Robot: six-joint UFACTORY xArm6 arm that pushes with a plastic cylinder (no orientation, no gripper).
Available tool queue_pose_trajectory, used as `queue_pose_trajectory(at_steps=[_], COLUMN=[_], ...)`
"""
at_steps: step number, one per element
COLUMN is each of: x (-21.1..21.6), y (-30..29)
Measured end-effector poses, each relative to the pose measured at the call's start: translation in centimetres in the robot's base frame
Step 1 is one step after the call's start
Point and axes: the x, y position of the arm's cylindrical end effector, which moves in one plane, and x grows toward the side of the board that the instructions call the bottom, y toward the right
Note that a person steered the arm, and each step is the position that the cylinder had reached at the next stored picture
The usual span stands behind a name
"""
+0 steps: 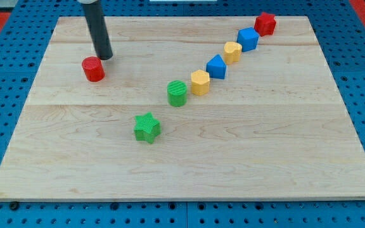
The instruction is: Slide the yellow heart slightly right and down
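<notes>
No fingers, just my tip on table, touching or just beside red cylinder. Yellow heart well apart, view's upper right, btwn two blue blocks.

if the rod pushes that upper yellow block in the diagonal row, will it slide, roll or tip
The yellow block looks squat and flat-bottomed, so it probably slides rather than rolls or tips. An off-centre push may spin it. It sits close to the blue block, so it could nudge that.
</notes>
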Motion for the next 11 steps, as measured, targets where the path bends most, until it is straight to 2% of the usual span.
queue_pose_trajectory(at_steps=[2, 4, 5, 6, 11], x=[1.5, -1.1, -3.9, -4.3, -1.4], y=[-1.0, 7.3, 11.5, 16.8, 33.0])
